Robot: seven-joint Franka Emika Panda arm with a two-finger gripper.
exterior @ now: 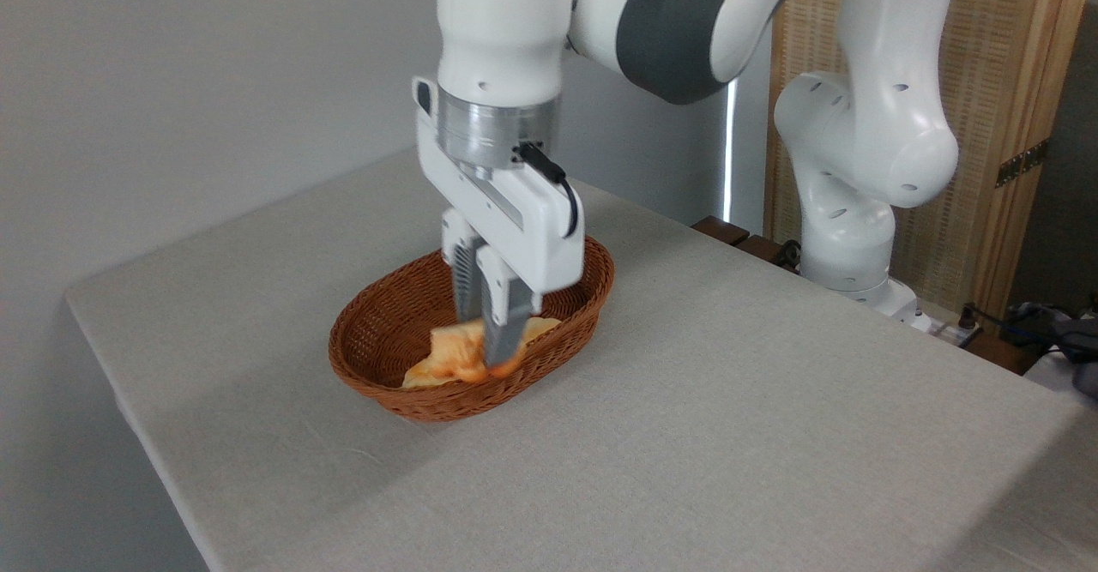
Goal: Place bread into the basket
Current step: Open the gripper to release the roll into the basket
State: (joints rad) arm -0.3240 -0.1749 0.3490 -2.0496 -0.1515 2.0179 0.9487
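The oval brown wicker basket (382, 332) sits on the table left of centre. My gripper (485, 342) reaches straight down into it. Its two fingers stand close together and pinch the golden-orange bread (456, 353), which looks squeezed and slightly blurred, low inside the basket near its front wall. Paler bread-coloured pieces (540, 327) show at both sides of the bun on the basket floor; I cannot tell whether they belong to the bun or to something else. The front finger (504, 332) hides the right part of the bun.
A grey cloth covers the table (729, 400), whose edges fall away at the left and front. The arm's white base (858, 212) stands at the back right, with a wooden screen (1004, 126) and cables (1046, 328) behind it.
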